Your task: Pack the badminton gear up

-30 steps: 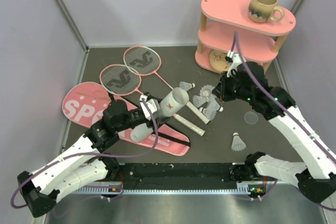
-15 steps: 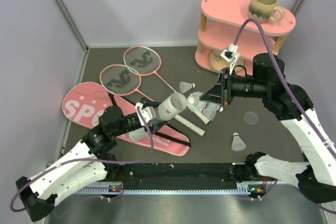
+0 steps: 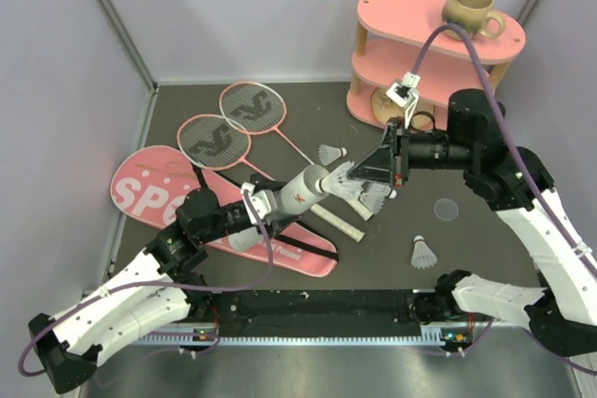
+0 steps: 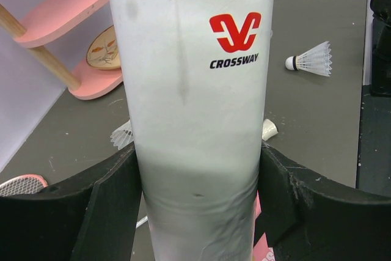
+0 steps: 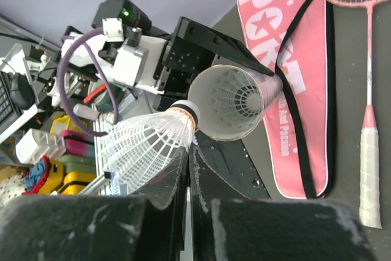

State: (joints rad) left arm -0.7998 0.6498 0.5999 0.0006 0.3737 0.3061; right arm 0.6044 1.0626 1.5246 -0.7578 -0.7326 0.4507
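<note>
White tube (image 3: 297, 195) is off the desk (image 3: 308, 118), tilted, its open mouth toward the right arm. The left pincer (image 3: 264, 202) clamps it around the lower body, a finger on each side, below the "CROSSWAY" print in the left wrist view. Right pincer (image 3: 366, 172) is nearly closed, pinching a shuttlecock (image 3: 343, 177) by its feather skirt, cork end right at the tube's rim; can't tell if they touch. Right wrist view shows feathers of another one inside the tube. Pink bag (image 3: 149, 188) with its black strap lies flat under the left arm. Two pink rackets (image 3: 252, 107) lie beyond it, heads side by side. Loose shuttlecocks (image 3: 424, 252) are scattered mid-desk and right, a small clear disc (image 3: 447, 209) among them. Desk is dark grey, walls are pale. Pink three-tier shelf (image 3: 420, 53) is back right with a beige mug (image 3: 469, 12) on top.
</note>
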